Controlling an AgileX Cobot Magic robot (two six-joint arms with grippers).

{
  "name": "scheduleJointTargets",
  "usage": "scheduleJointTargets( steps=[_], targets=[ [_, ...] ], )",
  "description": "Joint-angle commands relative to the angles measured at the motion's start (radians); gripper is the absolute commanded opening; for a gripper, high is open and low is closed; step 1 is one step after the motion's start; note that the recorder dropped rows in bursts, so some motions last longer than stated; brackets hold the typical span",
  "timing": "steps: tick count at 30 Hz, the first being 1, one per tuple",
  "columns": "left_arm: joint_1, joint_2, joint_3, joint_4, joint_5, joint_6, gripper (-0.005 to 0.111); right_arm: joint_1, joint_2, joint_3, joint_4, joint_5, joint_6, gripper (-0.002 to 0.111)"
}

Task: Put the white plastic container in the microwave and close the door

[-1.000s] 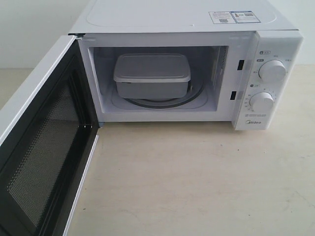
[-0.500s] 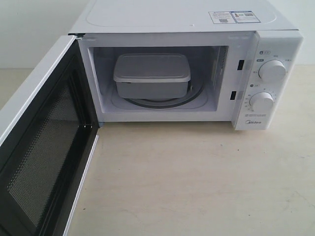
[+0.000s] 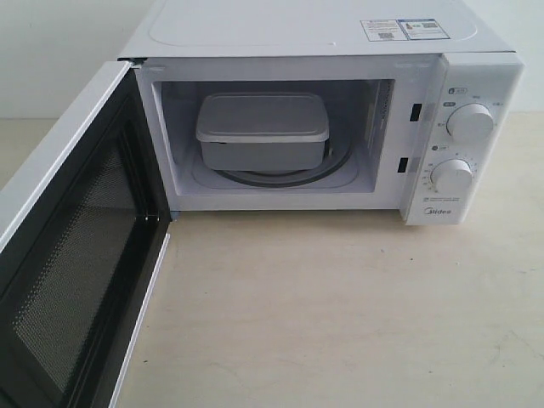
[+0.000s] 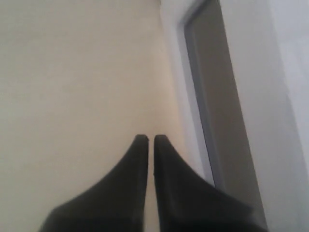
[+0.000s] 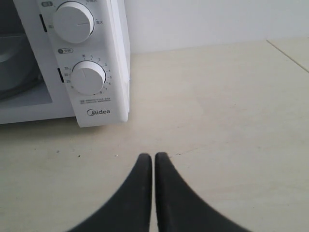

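Nothing on the table has shifted across the last second: neither arm shows in the exterior view, but the left one is moving between steps. The white plastic container [image 3: 262,127] already sits inside the microwave [image 3: 297,30], at about twelve o'clock in the exterior view, lid on and resting on the glass turntable [image 3: 280,179]. The door [image 3: 76,255] stands fully open, swung out toward eight o'clock over the table [image 3: 340,306]; the two knobs [image 3: 470,121] lie at two o'clock. The left pincer [image 4: 150,140] is narrow, tips almost meeting and holding nothing, with the door's outer frame just beside it. The right pincer [image 5: 153,157] is likewise pressed together and empty, low over the table near the control panel. Placing looks done, so only closing remains, most likely a push from the left arm.
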Motion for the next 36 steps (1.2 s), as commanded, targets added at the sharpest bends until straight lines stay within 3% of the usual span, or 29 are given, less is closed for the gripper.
scheduleJointTargets(
  steps=[1, 6, 12, 18, 28, 36],
  targets=[
    [-0.008, -0.040, 0.153, -0.146, 0.004, 0.167, 0.004, -0.005, -0.005, 0.000, -0.008, -0.005, -0.002, 0.000],
    [-0.041, -0.126, 0.274, -0.151, 0.004, 0.242, 0.004, -0.005, -0.005, 0.000, -0.008, -0.005, -0.002, 0.000],
    [-0.233, -0.151, 0.304, -0.264, 0.004, 0.247, 0.004, -0.005, -0.005, 0.000, -0.008, -0.005, -0.002, 0.000],
    [-0.374, -0.122, 0.304, -0.364, 0.004, 0.273, 0.004, -0.005, -0.005, 0.000, -0.008, -0.005, -0.002, 0.000],
    [-0.512, 0.037, 0.252, -0.467, -0.280, 0.419, 0.004, -0.005, -0.005, 0.000, -0.008, -0.005, -0.004, 0.000],
    [-0.557, 0.152, 0.132, -0.488, -0.450, 0.464, 0.004, -0.005, -0.005, 0.000, -0.008, -0.005, -0.002, 0.000]
  ],
)
